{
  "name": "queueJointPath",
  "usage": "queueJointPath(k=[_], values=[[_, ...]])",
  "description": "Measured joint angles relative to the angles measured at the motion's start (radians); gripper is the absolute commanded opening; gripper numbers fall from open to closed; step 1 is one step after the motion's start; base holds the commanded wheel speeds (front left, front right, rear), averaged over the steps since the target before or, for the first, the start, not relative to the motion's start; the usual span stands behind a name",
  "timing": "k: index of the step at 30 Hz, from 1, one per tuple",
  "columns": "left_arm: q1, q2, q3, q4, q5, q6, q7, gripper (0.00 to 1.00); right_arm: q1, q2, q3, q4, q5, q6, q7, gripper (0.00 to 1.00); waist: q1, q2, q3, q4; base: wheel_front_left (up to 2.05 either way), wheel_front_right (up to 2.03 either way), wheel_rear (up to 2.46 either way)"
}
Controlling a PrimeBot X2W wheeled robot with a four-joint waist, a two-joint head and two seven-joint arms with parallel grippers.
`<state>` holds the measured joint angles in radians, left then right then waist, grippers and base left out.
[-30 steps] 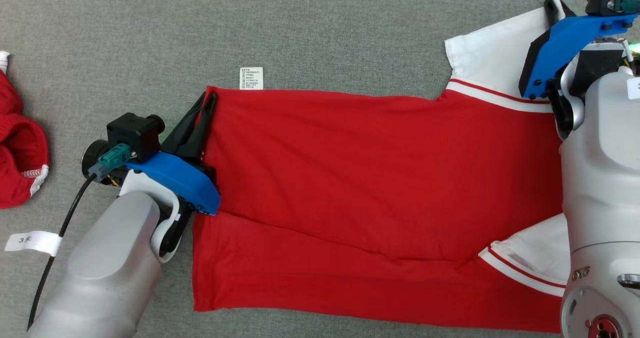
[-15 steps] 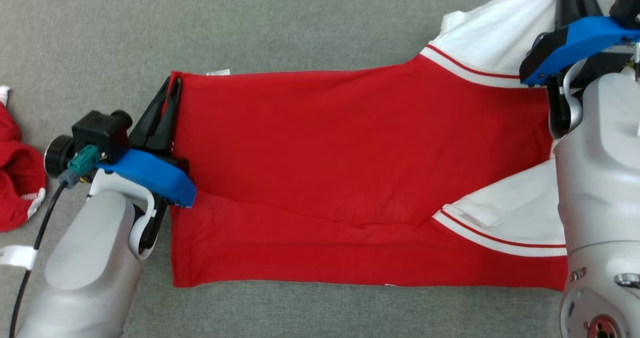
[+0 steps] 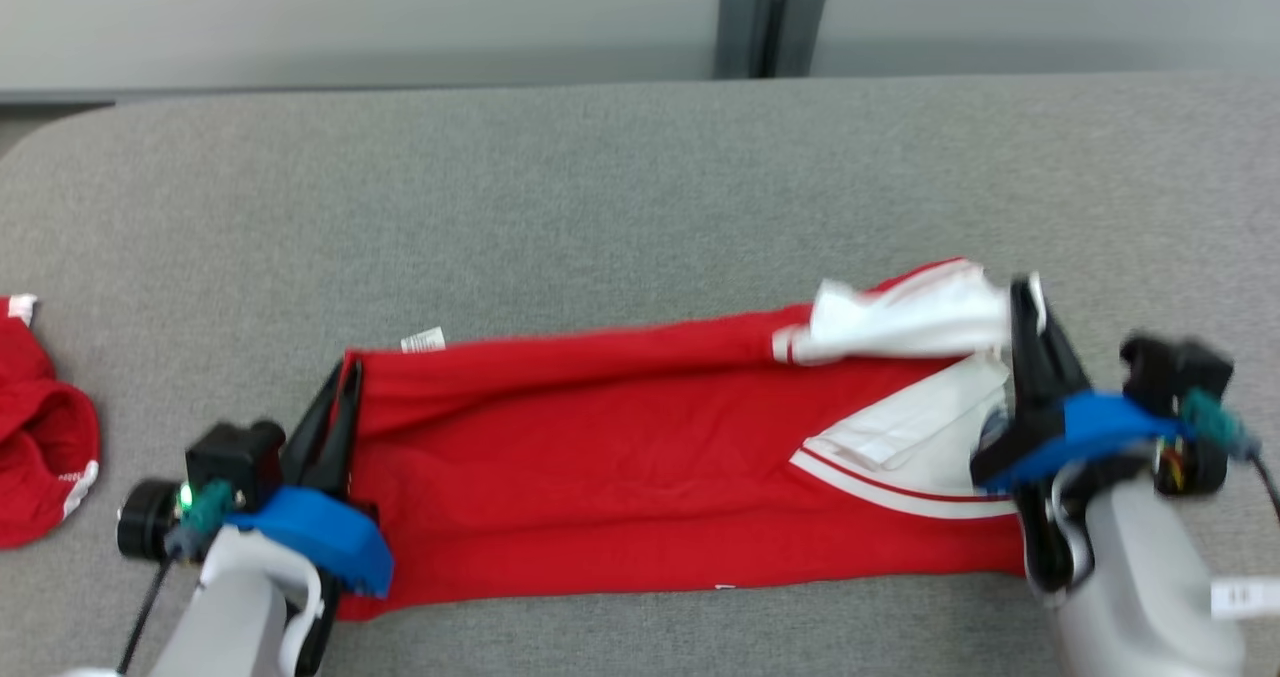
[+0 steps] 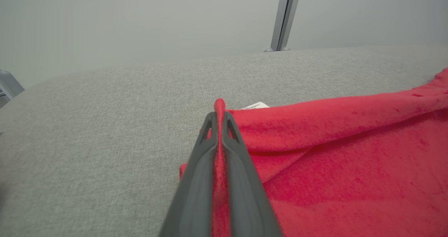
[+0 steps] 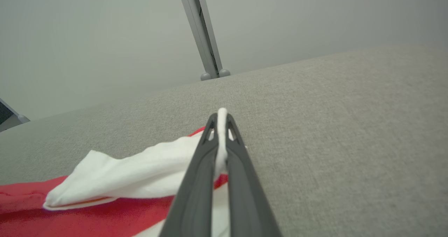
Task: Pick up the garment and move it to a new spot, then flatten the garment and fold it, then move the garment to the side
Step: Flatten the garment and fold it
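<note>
I have both grippers clamped on the garment, a red shirt with white sleeves, which is stretched between them across the grey table. My left gripper is pinched tight on the hem corner. On its wrist camera a fold of red cloth stands up between the two dark fingers and pokes out past the tips. Just beyond those tips and slightly to their right, a small white care label peeks out from the red edge. The shirt body runs off to the right of this gripper, with a long crease along it.

My right gripper is closed on the white sleeve — white fabric is squeezed between its fingers and shows above the tips. To its left the sleeve bunches into a soft fold lying over the red cloth; to its right is grey table surface.

Well to the left of the left gripper, apart from the shirt, a second red garment sits crumpled on the table. Ahead of both grippers, past the far table edge, a grey upright post stands against a pale wall.
</note>
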<state>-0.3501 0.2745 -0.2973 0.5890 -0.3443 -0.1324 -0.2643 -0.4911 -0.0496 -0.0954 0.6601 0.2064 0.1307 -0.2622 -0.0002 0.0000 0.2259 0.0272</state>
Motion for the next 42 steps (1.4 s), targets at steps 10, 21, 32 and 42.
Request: queueJointPath(k=[10, 21, 32, 42], values=[[0.159, -0.05, 0.077, 0.002, 0.044, 0.001, 0.0, 0.0, 0.232, 0.0, 0.059, -0.048, 0.118, 0.0, 0.0, 0.0, -0.0001, 0.0, -0.077, -0.042, 0.0, 0.0, 0.0], [0.258, -0.131, 0.201, -0.064, 0.13, 0.029, 0.0, 1.0, 0.272, 0.001, 0.029, -0.1, -0.074, 0.0, 0.0, 1.0, 0.0, 0.0, -0.134, -0.025, 0.0, 0.0, 0.0], [0.381, -0.185, 0.24, -0.174, 0.224, 0.027, 0.0, 1.0, 0.383, 0.0, 0.055, -0.15, -0.11, 0.0, 0.0, 1.0, 0.0001, 0.0, -0.219, -0.011, 0.0, 0.0, 0.0], [0.414, -0.207, 0.247, -0.189, 0.246, 0.018, 0.0, 1.0, 0.383, 0.0, 0.059, -0.121, -0.131, 0.0, 0.0, 1.0, 0.0, 0.0, -0.206, -0.014, 0.0, 0.0, 0.0]])
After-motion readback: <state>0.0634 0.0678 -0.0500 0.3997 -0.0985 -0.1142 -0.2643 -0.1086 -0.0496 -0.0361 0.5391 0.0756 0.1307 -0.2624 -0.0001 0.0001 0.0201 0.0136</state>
